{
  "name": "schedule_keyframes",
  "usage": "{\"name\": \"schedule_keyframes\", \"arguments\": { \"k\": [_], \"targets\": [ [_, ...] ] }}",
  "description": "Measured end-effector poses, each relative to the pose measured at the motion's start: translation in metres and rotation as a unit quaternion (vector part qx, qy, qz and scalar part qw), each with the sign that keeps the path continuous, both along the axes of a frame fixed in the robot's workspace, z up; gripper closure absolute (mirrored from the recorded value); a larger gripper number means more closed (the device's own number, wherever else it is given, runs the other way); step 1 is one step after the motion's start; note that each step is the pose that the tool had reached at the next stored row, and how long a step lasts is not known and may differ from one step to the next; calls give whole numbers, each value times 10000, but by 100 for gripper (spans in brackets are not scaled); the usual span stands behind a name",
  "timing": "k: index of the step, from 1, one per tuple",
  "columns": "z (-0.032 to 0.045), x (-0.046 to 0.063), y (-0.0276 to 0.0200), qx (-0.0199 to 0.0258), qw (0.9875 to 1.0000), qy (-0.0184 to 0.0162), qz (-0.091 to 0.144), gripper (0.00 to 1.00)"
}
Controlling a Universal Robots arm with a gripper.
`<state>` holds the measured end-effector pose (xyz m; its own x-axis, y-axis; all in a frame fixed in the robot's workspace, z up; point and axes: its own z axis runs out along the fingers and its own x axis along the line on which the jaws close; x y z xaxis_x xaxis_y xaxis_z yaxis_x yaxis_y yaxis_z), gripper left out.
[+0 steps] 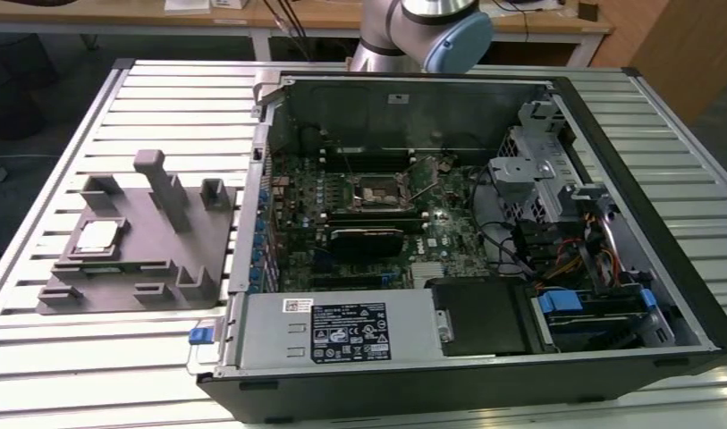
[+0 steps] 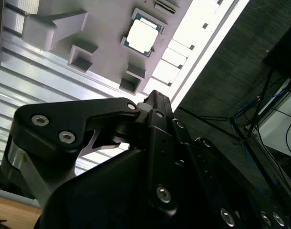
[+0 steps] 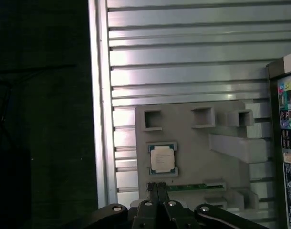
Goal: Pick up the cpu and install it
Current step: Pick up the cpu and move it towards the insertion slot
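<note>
The cpu (image 1: 97,236) lies flat, silvery top up, in a shallow square pocket of the grey block (image 1: 137,259). In the exterior view it sits toward the nine o'clock side of that block. Both wrist views show it seated in the same pocket (image 2: 142,36) (image 3: 162,159), with the block's (image 2: 105,26) (image 3: 193,148) other pockets and raised posts around it. In the first wrist view a thin green strip (image 3: 195,186) lies in a slot of the block just beside the cpu's pocket.

The pincer (image 3: 158,187) has its two fingers pressed together with nothing between them. It hangs clear of the cpu, above the block's edge. The second wrist view shows its dark linkage and tip (image 2: 154,95) over the worktop (image 2: 21,138), apart from the block.

The block rests on the slatted metal worktop (image 1: 148,98). In the exterior view it is at nine o'clock from the open computer case (image 1: 411,112) and just beside it. Inside the case lies the green motherboard (image 1: 294,259). Its dark metal-framed socket (image 1: 379,190) is at about three o'clock from the cpu and well apart from it. The power supply (image 1: 339,328) sits at six o'clock from the motherboard. Drive bays with coloured cables (image 1: 578,259) are at three to four o'clock. The arm (image 1: 426,27) rises at twelve o'clock behind the case.
</note>
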<state>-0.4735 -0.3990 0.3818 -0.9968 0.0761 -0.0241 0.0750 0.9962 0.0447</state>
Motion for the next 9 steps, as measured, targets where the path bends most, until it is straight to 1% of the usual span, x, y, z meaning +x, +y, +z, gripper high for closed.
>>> {"name": "schedule_keyframes", "arguments": {
  "k": [6,9],
  "targets": [
    [-36,-2,0,0,10000,0,-1,89],
    [-83,-1,-2,0,10000,0,-1,89]
  ]
}}
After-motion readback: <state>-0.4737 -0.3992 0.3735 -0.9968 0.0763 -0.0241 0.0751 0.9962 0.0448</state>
